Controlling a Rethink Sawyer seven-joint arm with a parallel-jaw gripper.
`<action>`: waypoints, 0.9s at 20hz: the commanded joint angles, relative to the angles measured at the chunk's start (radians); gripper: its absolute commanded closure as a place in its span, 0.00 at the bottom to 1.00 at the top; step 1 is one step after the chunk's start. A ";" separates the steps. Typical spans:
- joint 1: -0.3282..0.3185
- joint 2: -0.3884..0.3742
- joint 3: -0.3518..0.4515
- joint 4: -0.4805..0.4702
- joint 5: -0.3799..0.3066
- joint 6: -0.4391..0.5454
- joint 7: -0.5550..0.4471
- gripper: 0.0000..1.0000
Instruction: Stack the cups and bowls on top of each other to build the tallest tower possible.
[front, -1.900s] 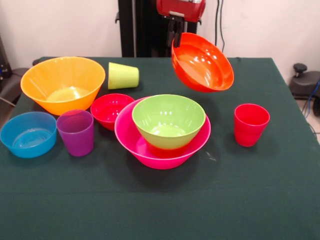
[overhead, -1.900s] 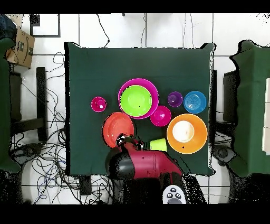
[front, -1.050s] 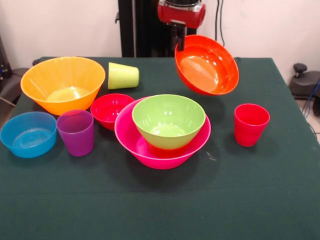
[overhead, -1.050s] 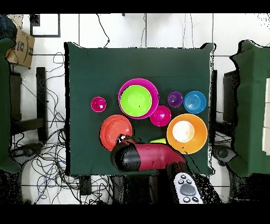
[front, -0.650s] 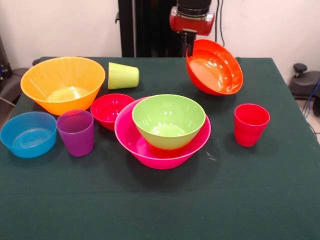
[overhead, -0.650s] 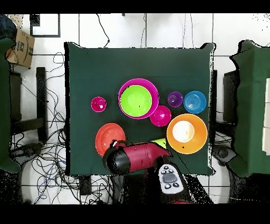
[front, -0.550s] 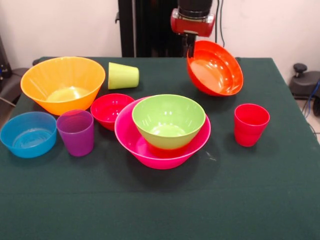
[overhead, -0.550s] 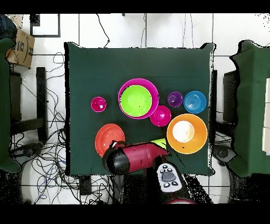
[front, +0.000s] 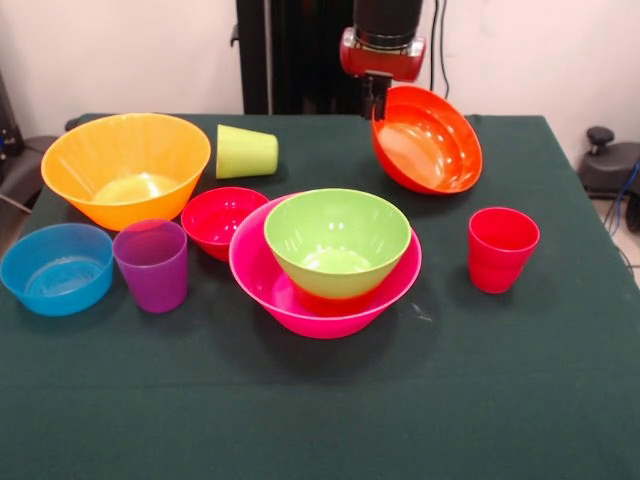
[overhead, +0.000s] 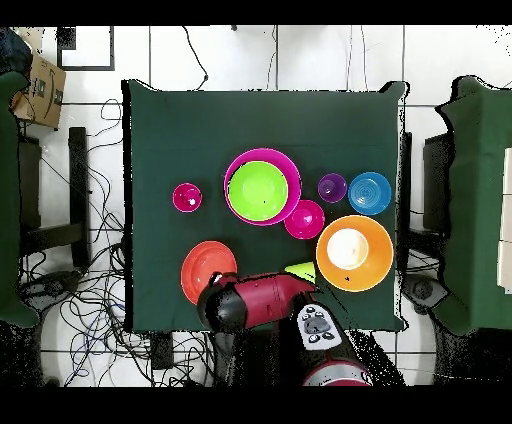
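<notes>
Three cups are counted on the table (front: 520, 400): a lime green cup (front: 246, 151) on its side, a purple cup (front: 152, 264) and a red cup (front: 501, 248). Six bowls are visible; a seventh cannot be made out. The orange-red bowl (front: 425, 140) is held tilted by its rim, clamped in the gripper (front: 376, 97), near the table's back edge. The green bowl (front: 337, 241) is nested in the pink bowl (front: 290, 290) at mid-table.
</notes>
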 joint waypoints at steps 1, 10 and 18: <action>0.017 0.030 0.018 -0.073 -0.047 -0.049 0.032 1.00; -0.032 -0.109 0.099 -0.013 0.021 0.071 -0.010 1.00; -0.078 -0.158 0.159 -0.031 0.055 0.175 -0.063 1.00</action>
